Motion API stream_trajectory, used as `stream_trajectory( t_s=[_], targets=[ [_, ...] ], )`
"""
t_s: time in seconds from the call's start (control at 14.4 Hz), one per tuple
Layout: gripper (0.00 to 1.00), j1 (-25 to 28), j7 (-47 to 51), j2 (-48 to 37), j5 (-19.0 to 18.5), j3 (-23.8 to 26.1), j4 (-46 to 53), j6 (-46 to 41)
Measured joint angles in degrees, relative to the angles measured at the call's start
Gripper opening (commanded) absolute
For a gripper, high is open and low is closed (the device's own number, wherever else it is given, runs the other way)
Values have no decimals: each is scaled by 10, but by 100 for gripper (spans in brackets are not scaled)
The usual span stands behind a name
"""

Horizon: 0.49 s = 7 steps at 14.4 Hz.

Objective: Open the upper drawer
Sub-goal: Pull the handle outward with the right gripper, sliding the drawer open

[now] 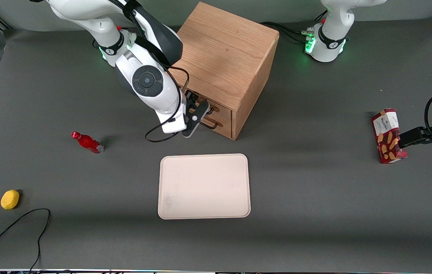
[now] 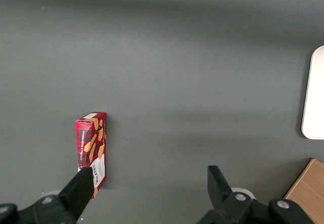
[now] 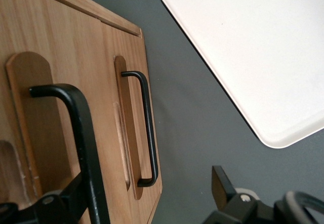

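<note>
Oak-fronted and seemingly flush with the cabinet (image 1: 227,61), the upper drawer (image 1: 221,108) sits shut, the top one of the two fronts, which face roughly seven o'clock in the front view. The right arm's gripper (image 1: 203,114) hangs directly in front of that face, at the level of the drawer's black wire handle (image 3: 83,133).

In the right wrist view the fingers (image 3: 220,183) are spread wide and clamp nothing. The upper handle's bar runs close past one of them and seems to stand just inside the gap rather than outside it, though whether it touches is hard to say. The lower drawer (image 3: 109,72) and its own handle (image 3: 147,127) lie below, nearer the table, and must be left alone.

The relation that matters is that the handle's long axis runs level across the drawer front, from about ten to four o'clock in the front view, so the fingers need to close across the bar, and the pull should then go square to it, toward seven o'clock.

Room for that travel looks good. From the drawer front toward seven o'clock there is a short strip of dark table, then the tray. The pale tray (image 1: 204,186) lies at six o'clock from the gripper, its nearest rim close to the cabinet's foot yet low and flat, so I judge the sliding drawer would pass above it. The red bottle (image 1: 87,142) lies at about nine o'clock, well apart, and the yellow fruit (image 1: 10,199) farther still toward eight
</note>
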Motion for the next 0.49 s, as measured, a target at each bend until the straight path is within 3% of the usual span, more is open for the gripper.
stream_trajectory(
  t_s=[0.49],
  targets=[
    [100,-4,-74,1,-2,-79,7,21]
  ],
)
